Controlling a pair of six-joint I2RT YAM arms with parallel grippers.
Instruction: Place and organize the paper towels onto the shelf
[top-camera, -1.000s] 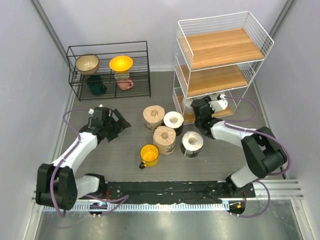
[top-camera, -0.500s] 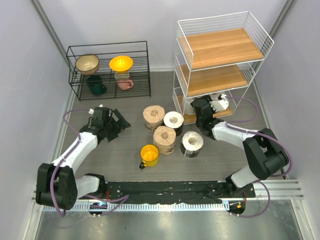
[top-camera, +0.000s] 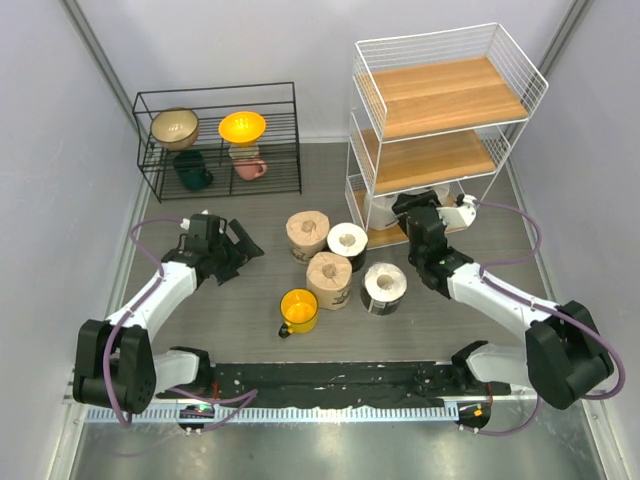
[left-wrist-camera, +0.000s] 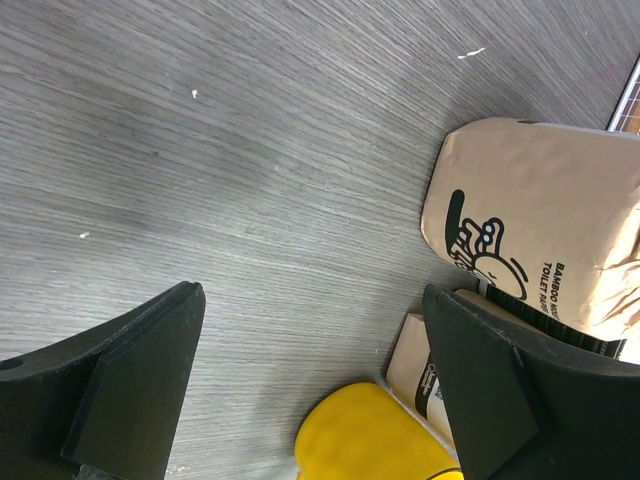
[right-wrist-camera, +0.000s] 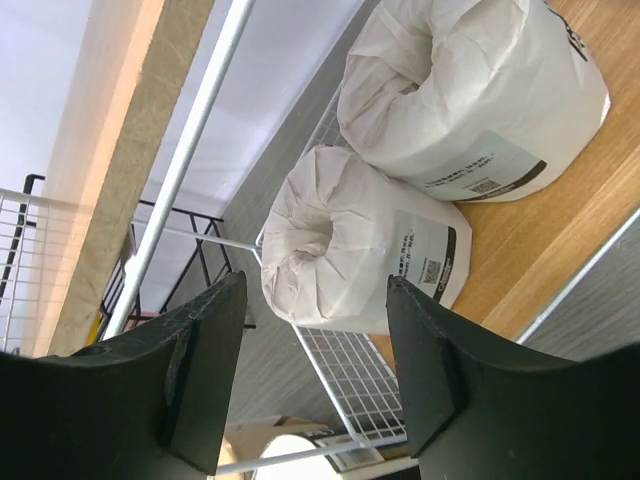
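Observation:
Four paper towels stand on the floor: a tan roll (top-camera: 308, 233), a white roll (top-camera: 347, 240), a second tan roll (top-camera: 329, 278) and a white roll with a dark wrap (top-camera: 384, 287). Two more white rolls (right-wrist-camera: 475, 95) (right-wrist-camera: 350, 250) lie on the bottom board (right-wrist-camera: 590, 190) of the white wire shelf (top-camera: 440, 95). My right gripper (top-camera: 420, 202) (right-wrist-camera: 315, 285) is open and empty, just in front of the nearer shelved roll. My left gripper (top-camera: 240, 243) (left-wrist-camera: 310, 300) is open and empty, low over the floor left of the tan roll (left-wrist-camera: 530, 210).
A yellow mug (top-camera: 299, 309) (left-wrist-camera: 370, 440) stands just in front of the floor rolls. A low black wire rack (top-camera: 215, 140) with bowls and mugs stands at the back left. The shelf's white wire uprights (right-wrist-camera: 190, 150) pass close by my right fingers.
My right arm has swung to the right and its gripper has drawn back a little from the shelf's bottom board. My left arm has barely moved.

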